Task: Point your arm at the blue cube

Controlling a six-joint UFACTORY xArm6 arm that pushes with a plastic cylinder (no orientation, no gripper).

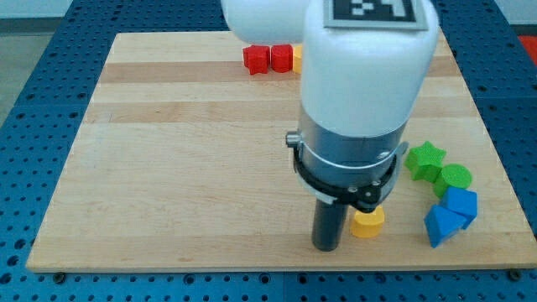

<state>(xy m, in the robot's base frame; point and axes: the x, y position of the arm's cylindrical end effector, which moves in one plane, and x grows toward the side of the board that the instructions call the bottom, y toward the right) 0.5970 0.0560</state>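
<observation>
My rod comes down from the white arm in the middle of the view, and my tip (326,247) rests on the board near the view's bottom. A yellow block (367,222) sits just right of my tip, very close to it. The blue cube (461,203) is further to the right, near the board's right edge. A second blue block (441,225), wedge-like, touches it at lower left. My tip stands well left of both blue blocks.
A green star (424,159) and a green cylinder (456,177) sit just above the blue blocks. Two red blocks (256,59) (280,58) and a yellow block (296,58) line up at the view's top, partly hidden by the arm. The wooden board (168,168) lies on a blue perforated table.
</observation>
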